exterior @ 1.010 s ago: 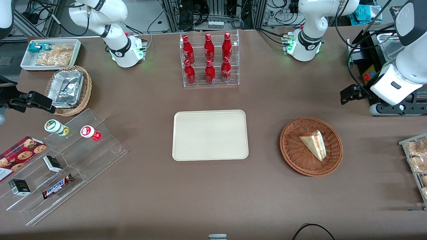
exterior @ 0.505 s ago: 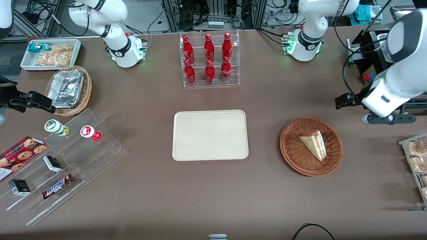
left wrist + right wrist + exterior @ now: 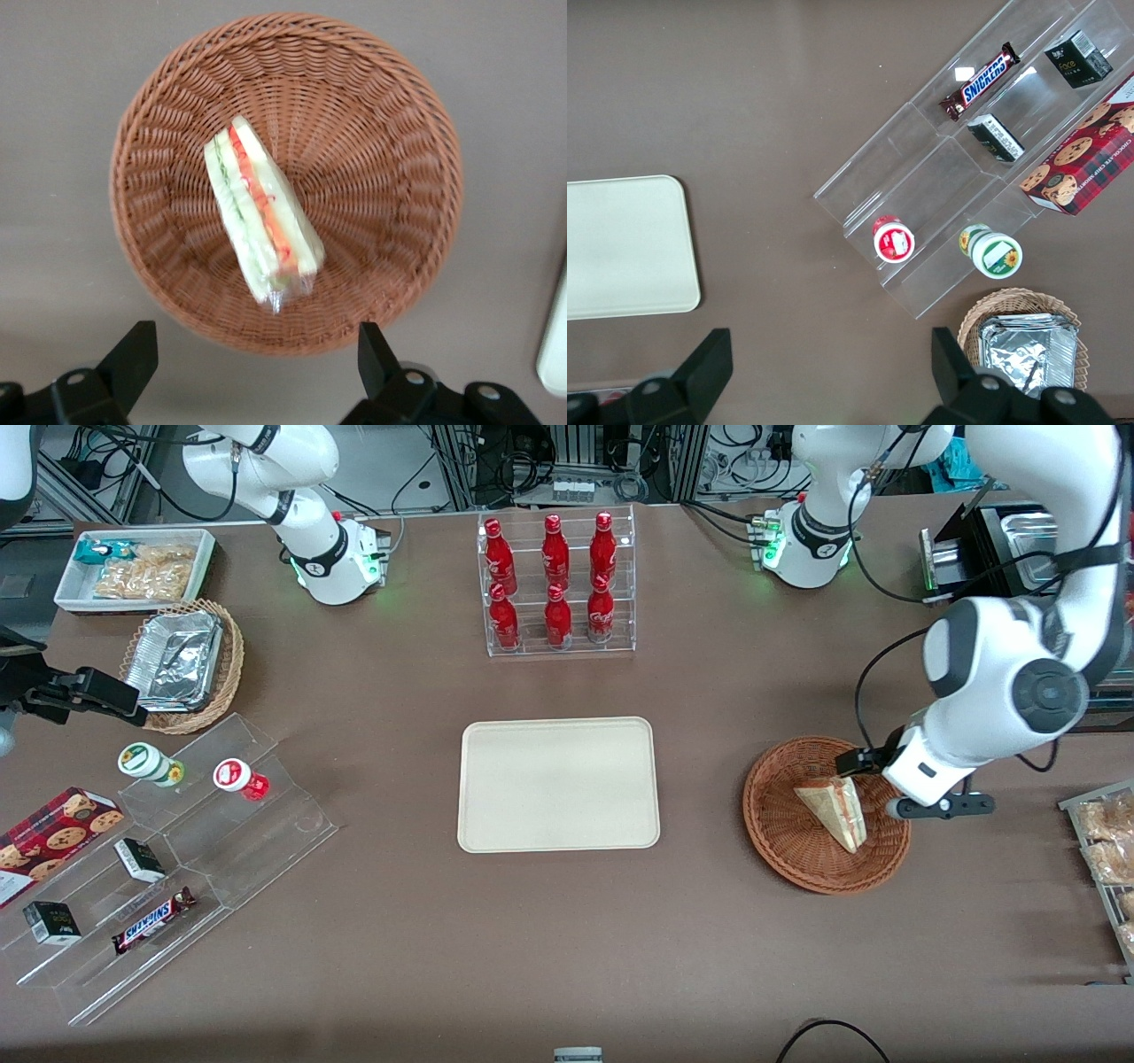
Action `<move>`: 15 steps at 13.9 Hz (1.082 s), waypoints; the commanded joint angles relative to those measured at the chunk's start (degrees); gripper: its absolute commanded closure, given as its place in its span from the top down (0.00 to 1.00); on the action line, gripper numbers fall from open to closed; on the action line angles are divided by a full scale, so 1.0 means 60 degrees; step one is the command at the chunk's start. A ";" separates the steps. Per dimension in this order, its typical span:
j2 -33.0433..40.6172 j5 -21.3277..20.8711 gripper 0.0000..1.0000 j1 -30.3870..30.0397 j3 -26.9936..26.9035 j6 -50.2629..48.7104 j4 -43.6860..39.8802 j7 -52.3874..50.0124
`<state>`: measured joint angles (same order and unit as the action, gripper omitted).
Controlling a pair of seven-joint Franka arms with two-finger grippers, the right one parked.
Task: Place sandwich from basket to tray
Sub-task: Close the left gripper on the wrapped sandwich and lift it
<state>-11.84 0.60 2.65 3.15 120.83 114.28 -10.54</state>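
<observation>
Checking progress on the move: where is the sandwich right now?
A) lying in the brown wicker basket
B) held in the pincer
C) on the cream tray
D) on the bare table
A: the sandwich lies in the basket, with the open pincer above, not touching it.

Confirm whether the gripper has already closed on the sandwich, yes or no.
No: in the left wrist view the gripper hangs open above the basket, both fingers clear of the sandwich, which lies in the basket.

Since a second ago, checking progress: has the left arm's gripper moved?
Yes. The gripper, fingers open, has come almost straight down to hover above the basket, beside the sandwich.
</observation>
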 commanded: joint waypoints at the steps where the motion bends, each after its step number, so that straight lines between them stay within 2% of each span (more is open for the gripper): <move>1: 0.0288 0.0017 1.00 0.0041 0.0002 0.1172 0.1004 -0.1110; 3: 0.0245 0.0017 1.00 0.0056 0.0002 0.1438 0.1197 -0.2993; 7: -0.0077 0.0017 1.00 0.0100 0.0032 0.1935 0.1197 -0.5722; 14: -0.0896 0.0017 1.00 0.0202 0.0017 0.3225 0.1403 -0.6036; 15: -0.0970 0.0017 0.89 0.0202 0.0017 0.3255 0.1373 -0.5993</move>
<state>-16.49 0.61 3.48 3.49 139.01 122.91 -45.67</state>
